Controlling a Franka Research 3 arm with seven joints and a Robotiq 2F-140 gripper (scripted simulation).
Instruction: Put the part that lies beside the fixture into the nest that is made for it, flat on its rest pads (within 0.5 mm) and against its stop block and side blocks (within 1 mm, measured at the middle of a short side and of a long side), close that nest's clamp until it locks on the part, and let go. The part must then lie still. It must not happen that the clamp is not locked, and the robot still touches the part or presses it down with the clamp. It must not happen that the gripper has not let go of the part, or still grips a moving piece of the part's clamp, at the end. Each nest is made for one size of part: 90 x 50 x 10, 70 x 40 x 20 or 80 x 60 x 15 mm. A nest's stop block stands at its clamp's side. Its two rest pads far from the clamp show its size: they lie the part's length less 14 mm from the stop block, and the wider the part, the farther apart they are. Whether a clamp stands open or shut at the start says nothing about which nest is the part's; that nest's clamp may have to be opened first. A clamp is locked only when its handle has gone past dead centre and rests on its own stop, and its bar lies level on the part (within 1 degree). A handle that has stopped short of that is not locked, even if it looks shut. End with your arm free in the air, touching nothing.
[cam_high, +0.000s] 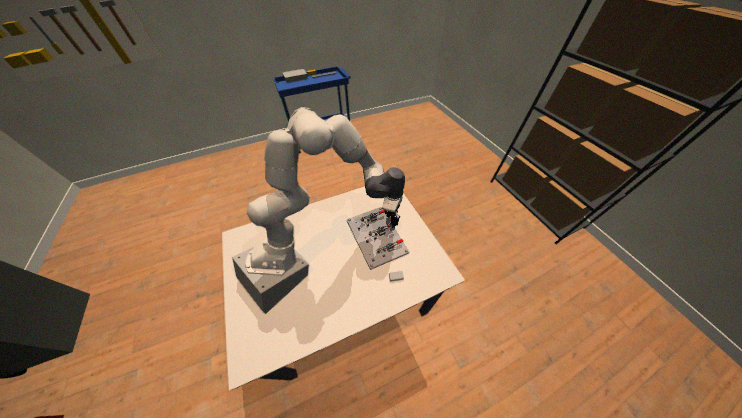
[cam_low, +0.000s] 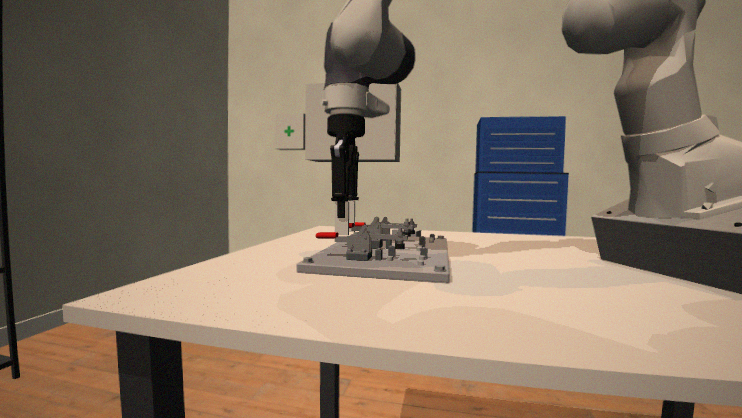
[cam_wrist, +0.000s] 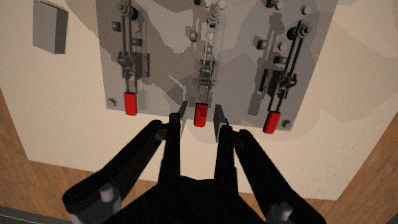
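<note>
The grey part (cam_high: 396, 276) (cam_wrist: 47, 27) lies flat on the table beside the fixture plate (cam_high: 369, 261) (cam_low: 373, 268) (cam_wrist: 111, 82). The plate bears three nests, each with a clamp and a red handle. In the wrist view these are the left handle (cam_wrist: 130, 104), the middle handle (cam_wrist: 200, 116) and the right handle (cam_wrist: 272, 122). All three handles point outward; whether any clamp is locked cannot be told. My gripper (cam_low: 344, 226) (cam_wrist: 201, 110) is partly open and empty, pointing down, its fingertips on either side of the middle handle, with visible gaps. The nests' rest pads are partly hidden.
The white table (cam_high: 332, 270) (cam_low: 207, 306) carries the arm's base (cam_high: 270, 280) at the side of the plate away from the handles. The neighbouring clamps stand up from the plate on both sides of the middle one. A shelf rack (cam_high: 560, 166) and blue cart (cam_high: 311, 83) stand off the table.
</note>
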